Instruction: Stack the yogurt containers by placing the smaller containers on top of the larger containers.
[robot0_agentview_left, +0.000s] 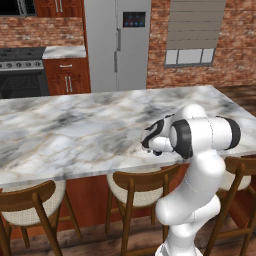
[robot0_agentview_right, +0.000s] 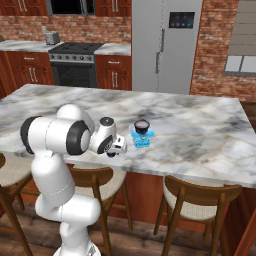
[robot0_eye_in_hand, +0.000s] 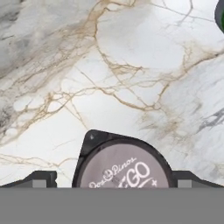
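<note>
Your jaws sit either side of a small dark cup (robot0_eye_in_hand: 124, 166) on the marble table (robot0_agentview_right: 200, 130); whether they grip it, you cannot tell. Another cup (robot0_agentview_right: 142, 125) already tops the blue tub (robot0_agentview_right: 142, 138). A loose hold could tip this one.

The glossy white robot arm (robot0_agentview_left: 192, 195), filling the lower right of the left base view, was built of rounded, bulbous segments with black bands at its joints. Its two small dark finger tips (robot0_eye_in_hand: 41, 179) were blocky, showing at the hand view's bottom edge.
</note>
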